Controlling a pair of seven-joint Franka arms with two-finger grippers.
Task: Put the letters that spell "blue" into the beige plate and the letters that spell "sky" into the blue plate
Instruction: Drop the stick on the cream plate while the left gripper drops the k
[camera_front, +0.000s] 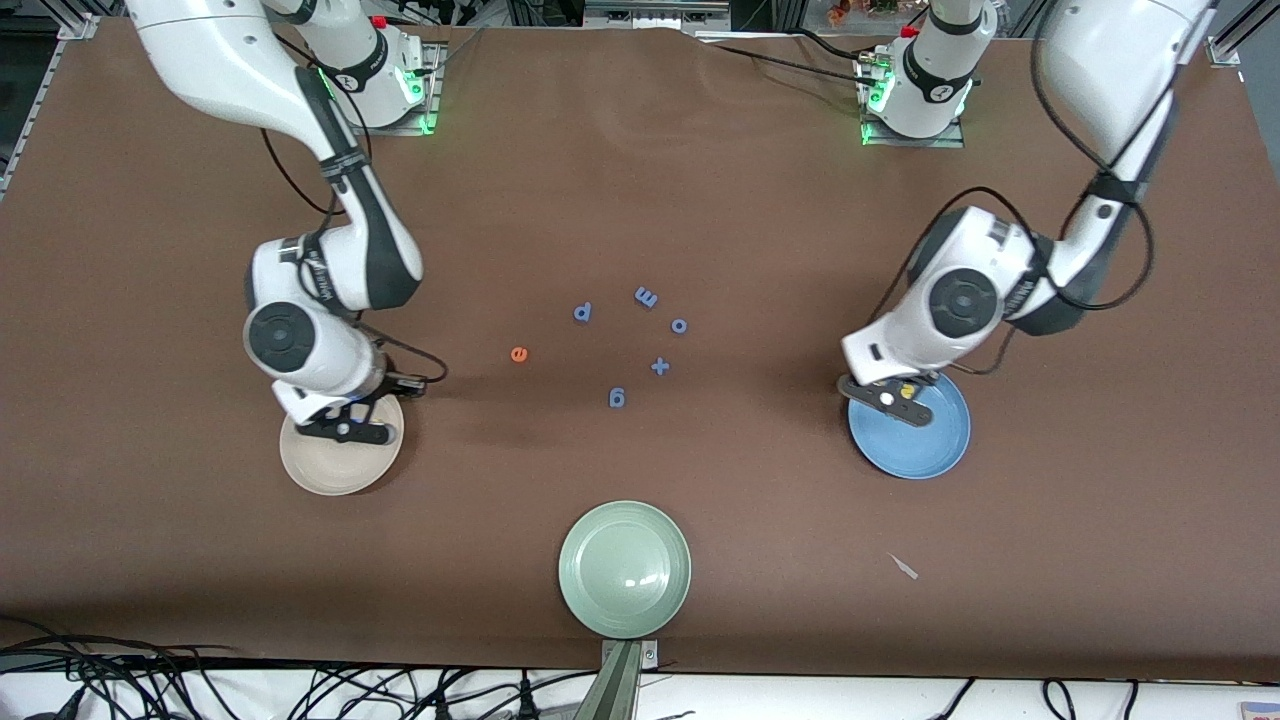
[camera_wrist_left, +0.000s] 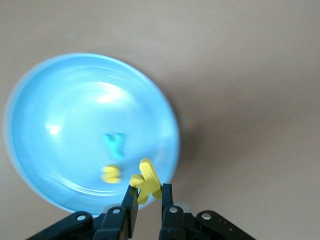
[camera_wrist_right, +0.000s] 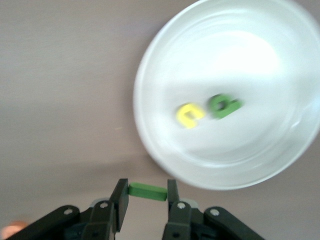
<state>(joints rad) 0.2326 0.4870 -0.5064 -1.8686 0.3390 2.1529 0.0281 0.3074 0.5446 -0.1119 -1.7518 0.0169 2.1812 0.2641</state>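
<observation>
My left gripper (camera_front: 893, 398) hangs over the edge of the blue plate (camera_front: 925, 450) and is shut on the yellow k (camera_wrist_left: 147, 180). The teal y (camera_wrist_left: 114, 144) and the yellow s (camera_wrist_left: 111, 174) lie in that plate (camera_wrist_left: 75, 125). My right gripper (camera_front: 345, 428) is over the beige plate (camera_front: 320, 470) and is shut on the green l (camera_wrist_right: 147, 191), which is held flat just outside the plate's rim (camera_wrist_right: 150, 145). Inside that plate are the yellow u (camera_wrist_right: 190, 115) and the dark green b (camera_wrist_right: 224, 106). The orange e (camera_front: 518, 353) lies on the table between the plates.
Several all-blue letters and a plus sign (camera_front: 660, 366) are scattered mid-table, such as the blue p (camera_front: 583, 312) and the blue g (camera_front: 617, 398). A pale green plate (camera_front: 625, 568) sits nearest the front camera. A small paper scrap (camera_front: 905, 567) lies near the blue plate.
</observation>
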